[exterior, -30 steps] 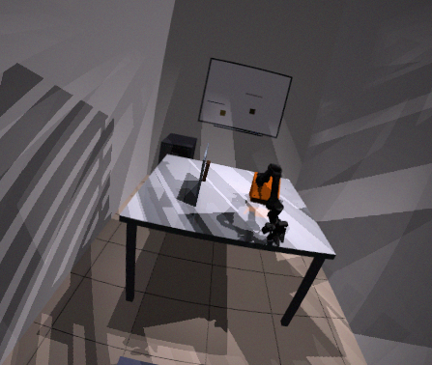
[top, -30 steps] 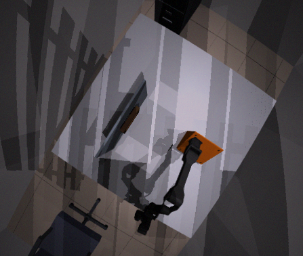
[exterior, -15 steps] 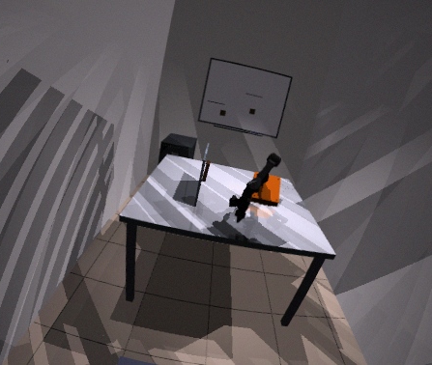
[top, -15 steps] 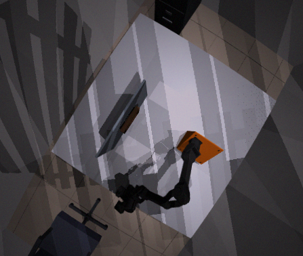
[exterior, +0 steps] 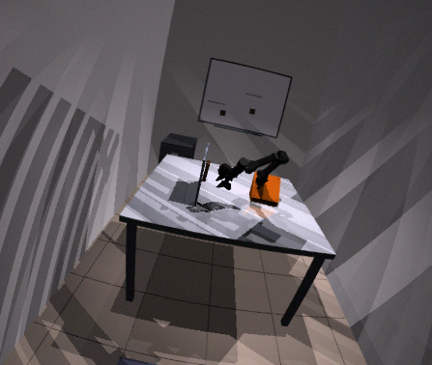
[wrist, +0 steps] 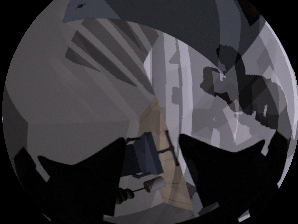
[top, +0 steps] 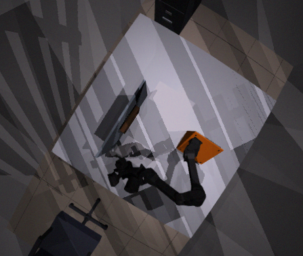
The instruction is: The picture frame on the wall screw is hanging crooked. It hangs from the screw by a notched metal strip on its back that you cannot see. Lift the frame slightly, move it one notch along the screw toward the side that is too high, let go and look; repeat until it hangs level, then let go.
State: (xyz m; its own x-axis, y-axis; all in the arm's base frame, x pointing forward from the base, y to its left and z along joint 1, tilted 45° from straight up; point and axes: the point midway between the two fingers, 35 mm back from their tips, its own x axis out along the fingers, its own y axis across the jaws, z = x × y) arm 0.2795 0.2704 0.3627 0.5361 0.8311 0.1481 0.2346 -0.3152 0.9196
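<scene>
The brown picture frame point(top: 129, 119) point(exterior: 207, 170) hangs on the upright grey-blue panel point(top: 114, 138) point(exterior: 200, 183) point(wrist: 155, 22). The top and exterior views show it nearly edge-on, so its tilt cannot be read; the screw and notched strip are hidden. In the wrist view only the panel's lower part shows clearly, at the top, with a dark brown bit at the top right. My gripper point(top: 116, 171) point(exterior: 219, 177) point(wrist: 152, 140) is partly open and empty. It is in the air on the frame's side of the panel, near the panel's front end, apart from the frame.
The arm's orange base block point(top: 209, 149) point(exterior: 267, 189) stands on the white table point(top: 170, 57) point(exterior: 165, 222), right of the panel. A dark cabinet point(top: 171, 13) point(exterior: 179, 145) stands behind the table. A dark blue chair point(top: 68, 237) point(wrist: 145, 155) is on the floor beyond the front edge.
</scene>
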